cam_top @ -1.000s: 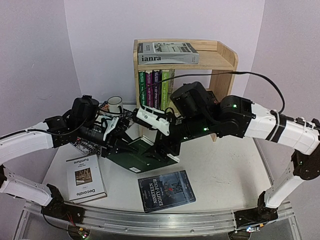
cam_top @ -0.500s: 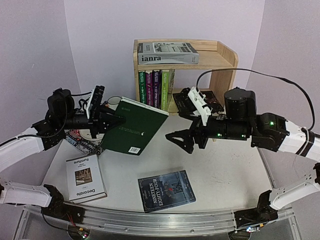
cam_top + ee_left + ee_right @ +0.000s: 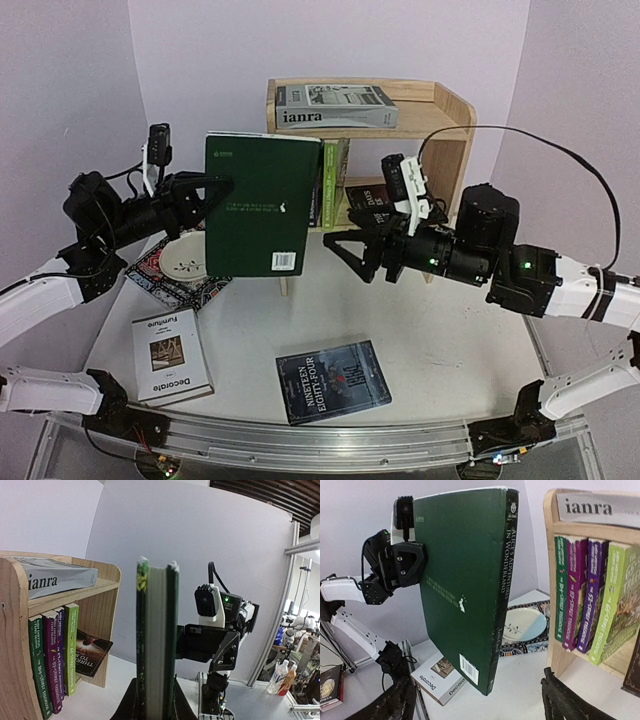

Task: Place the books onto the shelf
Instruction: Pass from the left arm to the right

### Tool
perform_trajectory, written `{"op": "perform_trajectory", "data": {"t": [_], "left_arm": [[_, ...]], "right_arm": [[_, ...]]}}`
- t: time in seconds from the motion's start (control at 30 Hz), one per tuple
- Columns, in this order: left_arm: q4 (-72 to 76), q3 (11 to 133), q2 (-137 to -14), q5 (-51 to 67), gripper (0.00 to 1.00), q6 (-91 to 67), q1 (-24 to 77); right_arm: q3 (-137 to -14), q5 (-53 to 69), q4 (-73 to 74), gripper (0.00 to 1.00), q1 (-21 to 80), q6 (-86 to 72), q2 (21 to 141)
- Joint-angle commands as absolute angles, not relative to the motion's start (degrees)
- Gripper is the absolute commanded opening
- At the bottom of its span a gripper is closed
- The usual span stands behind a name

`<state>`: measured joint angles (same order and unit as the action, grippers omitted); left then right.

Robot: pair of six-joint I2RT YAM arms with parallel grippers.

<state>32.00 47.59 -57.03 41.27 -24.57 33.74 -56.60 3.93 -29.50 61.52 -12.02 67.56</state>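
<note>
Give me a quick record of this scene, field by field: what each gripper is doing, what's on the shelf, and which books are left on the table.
Left gripper: shut on the dark green book, held upright above the table, in front of the shelf
Right gripper: open, empty, facing that book
Shelf top: grey "ianra" book lying flat
Lower tier: upright green and purple books
On table: "Decorate" book, "Nineteen Eighty-Four" book, both flat
</note>
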Motion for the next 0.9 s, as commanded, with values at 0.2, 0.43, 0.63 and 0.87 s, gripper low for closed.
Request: {"op": "perform_trajectory", "data": {"t": [0.2,0.43,0.63,0.87], "left_arm": [[42.8,55.7,-57.8,41.7,0.00,-40.0,33.7],[43.3,57.0,-59.3,45.6,0.00,-43.3,33.7],[43.4,57.9,-60.5,49.4,0.00,-44.7,33.8],[43.8,56.9,-59.5,49.4,0.00,-44.4,33.8]], "right_arm": [[-61.6,12.9,-40.5,0.56,61.3,-20.2,72.5],[-63.4,16.7,-41.5,0.50,61.4,-22.0,74.6],[-63.7,16.3,-43.0,0.42,61.4,-23.4,74.9],[-65.1,17.7,-43.3,0.29,61.3,-24.7,76.1]]}}
